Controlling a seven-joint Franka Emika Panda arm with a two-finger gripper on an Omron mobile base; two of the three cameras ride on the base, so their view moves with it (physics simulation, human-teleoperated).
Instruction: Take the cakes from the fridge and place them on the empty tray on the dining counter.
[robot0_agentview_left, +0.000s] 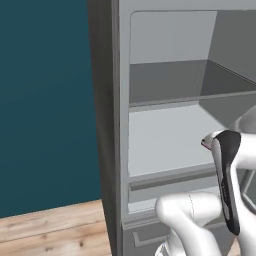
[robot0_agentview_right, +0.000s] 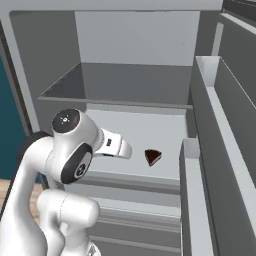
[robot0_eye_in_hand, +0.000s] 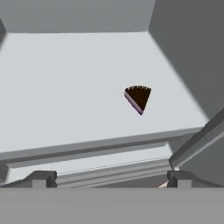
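Two dark fingertips of the gripper stand nearest in the hand view, far apart at 7 and 5 o'clock with nothing between them. Just past them runs the pale front lip of a fridge shelf, and on that shelf, toward 1 o'clock from the picture's middle, lies a dark chocolate cake slice with a reddish layer, its point aimed toward the camera and its rounded edge toward the back wall. It sits alone, well apart from the fingertips, nearer the right side wall than the left.

From the right base view the white arm fills the lower left, its wrist reaching toward 3 o'clock, and the same slice lies on the shelf just beyond the arm's end, near the front edge. This view also shows the open fridge door with its door bins along the right side, and an upper shelf behind.

From the left base view the arm rises at 4 o'clock in front of the open fridge; the slice's spot is hidden by the arm. A teal wall and wooden floor show at left, beyond the fridge's side.
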